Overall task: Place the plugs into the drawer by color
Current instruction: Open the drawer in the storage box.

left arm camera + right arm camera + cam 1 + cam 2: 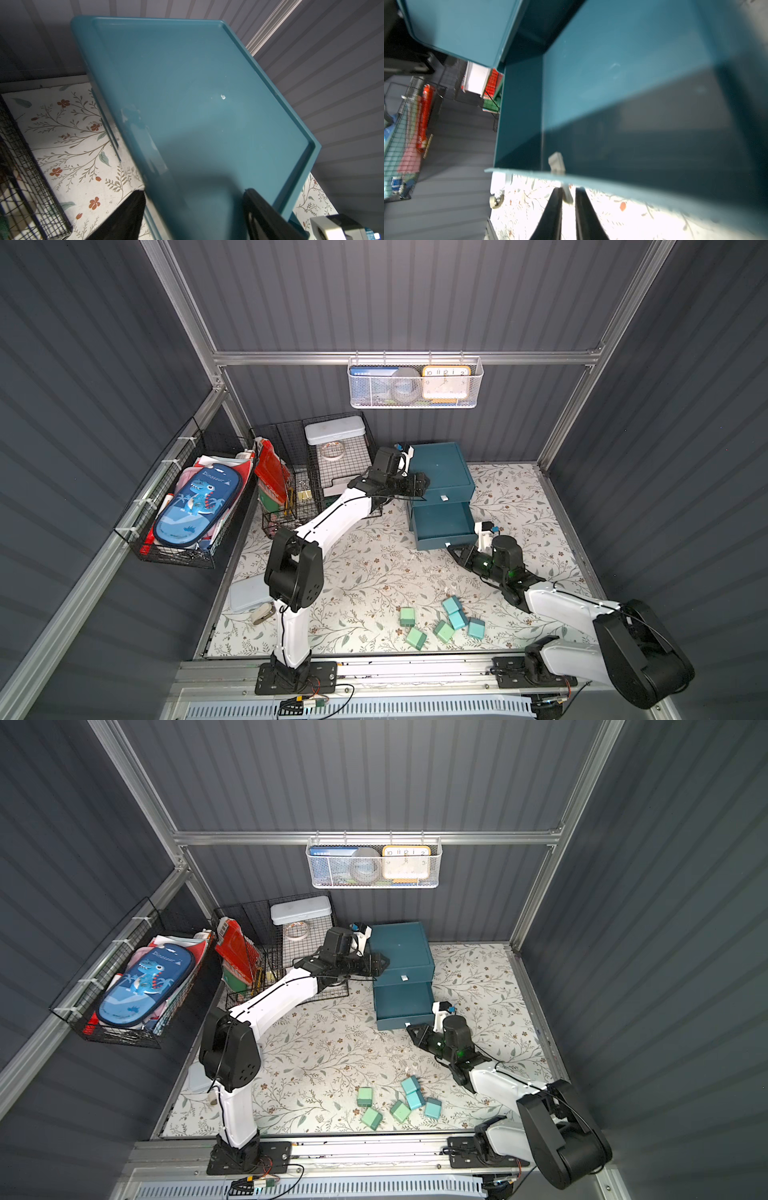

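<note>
My right pincer (pixel 449 546) sits at the front of the drawer (pixel 442 519), which is pulled out of the cabinet (pixel 440 466) and has bare teal floor inside. In the right wrist view its fingers (pixel 556 205) stand on either side of the drawer's white tab (pixel 568 196). They are parted a little, with a slit of light between the tab and one finger, so this pincer has let go rather than pinching.

My left pincer (pixel 422 485) is at the cabinet's top, at its 7 o'clock corner. In the left wrist view its fingers (pixel 128 216) are spread wide, one over the top panel and one past its edge above the mat (pixel 365 572). They grasp nothing; I cannot tell whether they press down on the top.

The cabinet stands at about 1 o'clock on the mat, against the back wall. The drawer above the pulled-out one is closed.

Six plugs lie loose at about 5 o'clock on the mat, well apart from the cabinet. Three green plugs (pixel 416 638) are at the 9 o'clock side of the group and three blue plugs (pixel 458 619) at the 3 o'clock side.
</note>
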Robot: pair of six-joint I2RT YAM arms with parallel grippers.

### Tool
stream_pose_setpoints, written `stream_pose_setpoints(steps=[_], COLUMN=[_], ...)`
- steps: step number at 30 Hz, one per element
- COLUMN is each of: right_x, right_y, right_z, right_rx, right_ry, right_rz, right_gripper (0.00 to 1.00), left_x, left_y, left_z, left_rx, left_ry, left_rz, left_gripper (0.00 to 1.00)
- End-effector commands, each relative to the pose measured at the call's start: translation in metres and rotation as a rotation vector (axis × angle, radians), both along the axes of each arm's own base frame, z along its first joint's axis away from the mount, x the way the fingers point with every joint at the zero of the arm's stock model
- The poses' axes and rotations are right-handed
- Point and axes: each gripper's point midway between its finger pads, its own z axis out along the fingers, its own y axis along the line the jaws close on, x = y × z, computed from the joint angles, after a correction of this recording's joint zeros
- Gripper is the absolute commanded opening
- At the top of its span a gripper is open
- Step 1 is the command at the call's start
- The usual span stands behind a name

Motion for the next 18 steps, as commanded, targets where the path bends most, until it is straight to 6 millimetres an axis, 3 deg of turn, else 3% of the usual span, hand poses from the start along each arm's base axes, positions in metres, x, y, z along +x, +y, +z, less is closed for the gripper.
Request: stream_pose_setpoints(steps=[1,3,7,12,18], right_x=[-0.028,-0.048,-0.086,-0.121,-0.14], right_y=[0.0,-0.002,-0.022,-0.045,-0.033], right_z=[-0.018,-0.024,-0.021,-0.022,-0.04], right_rx=[-0.066,-0.082,-0.228,-0.424,-0.587], right_ry=[0.079,0.112,0.153,0.19,0.207], right_rz=[0.082,0.119,0.117,0.048,0.068], right_gripper=[0.32,0.43,0.55,0.64,0.68], left_x=[-0.01,-0.013,-0.023,-0.035,-0.044], left_y=[0.004,0.001,-0.002,0.002,0.008], left_z=[-0.041,-0.022,0.015,0.024,0.019], left_rx=[0.075,0.039,-0.037,-0.042,-0.034], left_ry=[0.119,0.107,0.065,0.053,0.049], left_rz=[-0.003,-0.01,-0.018,-0.027,-0.033], left_gripper=[0.78,0.78,0.79,0.79,0.8])
